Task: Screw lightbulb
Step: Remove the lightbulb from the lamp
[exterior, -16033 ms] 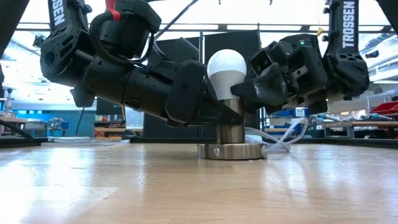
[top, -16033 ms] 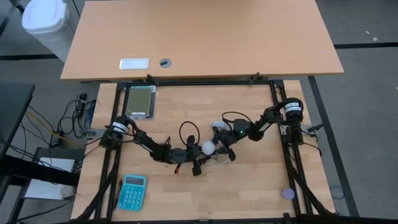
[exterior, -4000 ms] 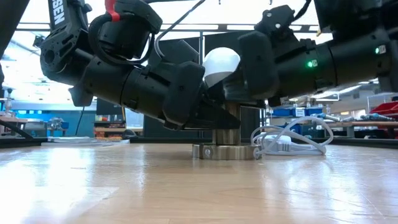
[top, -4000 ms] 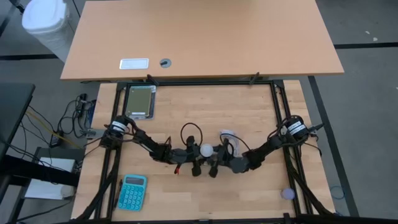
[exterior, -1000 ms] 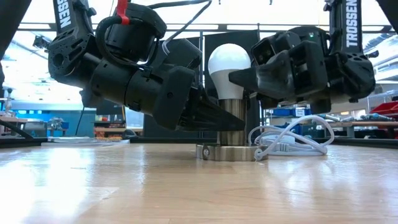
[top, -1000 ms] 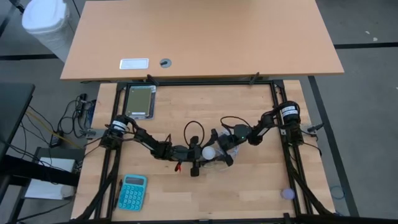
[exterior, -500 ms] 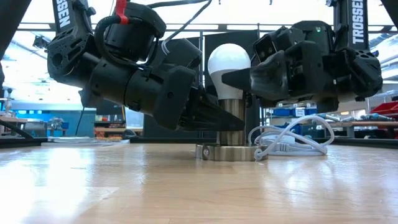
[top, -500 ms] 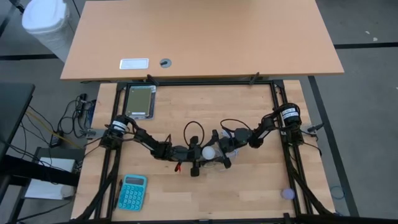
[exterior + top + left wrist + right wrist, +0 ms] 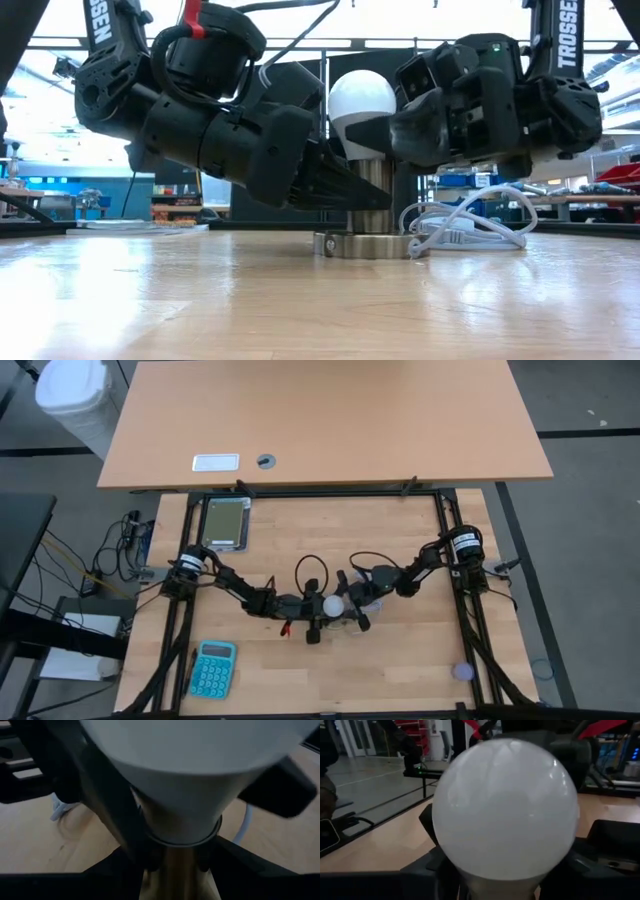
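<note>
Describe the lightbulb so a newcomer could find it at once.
Look at the middle of the wooden table, where the two dark arms meet. There the lightbulb stands upright in a metal socket: the only round white globe there.

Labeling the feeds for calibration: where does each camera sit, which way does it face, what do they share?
High: overhead, straight down on the table; both arms meet at the bulb.
Low: table height, level toward the room; both arms flank the bulb on its metal socket.
Left wrist: past the left pincer's fingers, bulb neck close.
Right wrist: bulb globe fills it.
All four share the bulb.
</note>
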